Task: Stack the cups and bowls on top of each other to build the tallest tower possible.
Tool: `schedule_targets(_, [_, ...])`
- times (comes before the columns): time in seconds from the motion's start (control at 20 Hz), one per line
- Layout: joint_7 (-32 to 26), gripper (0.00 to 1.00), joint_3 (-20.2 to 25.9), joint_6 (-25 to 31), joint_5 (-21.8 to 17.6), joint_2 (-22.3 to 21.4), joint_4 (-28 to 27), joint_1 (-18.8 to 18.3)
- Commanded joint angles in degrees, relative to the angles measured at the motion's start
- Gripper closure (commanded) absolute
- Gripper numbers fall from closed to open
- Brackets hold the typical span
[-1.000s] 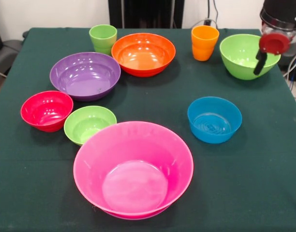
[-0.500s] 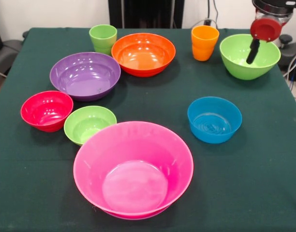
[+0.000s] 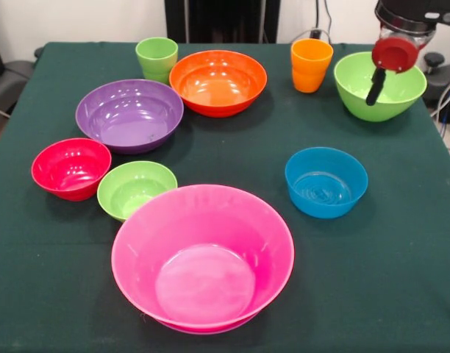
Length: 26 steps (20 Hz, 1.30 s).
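My gripper (image 3: 373, 94) hangs over the large lime green bowl (image 3: 357, 88) at the right back of the table, its tip just inside the rim. The orange cup (image 3: 311, 64) stands just left of that bowl. The light green cup (image 3: 156, 59) stands upright beside the large orange bowl (image 3: 218, 81). A purple bowl (image 3: 129, 114), a red bowl (image 3: 70, 168), a small lime bowl (image 3: 135, 189) and a blue bowl (image 3: 326, 182) each sit alone, open side up. The huge pink bowl (image 3: 203, 257) sits nearest the camera. No tower shows; nothing is stacked.
A dark green cloth covers the table (image 3: 401, 279). The table's right edge runs close by the large lime bowl, with cables (image 3: 449, 95) hanging beyond it. A grey seat (image 3: 4, 81) shows off the left edge.
The gripper has risen and shifted left in the picture, from the large lime bowl's right rim to above its middle. No bowl or cup has moved.
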Motion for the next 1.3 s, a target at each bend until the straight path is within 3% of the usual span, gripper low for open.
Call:
schedule_targets(0.05, [8.4,0.00,5.0,-2.9,0.4,4.6,-0.1,0.0])
schedule_targets(0.55, [9.7,0.00,5.0,-3.2,1.0,6.5,-2.5,1.2])
schedule_targets(1.3, [9.2,0.00,6.9,-9.8,3.6,10.5,-2.1,2.1])
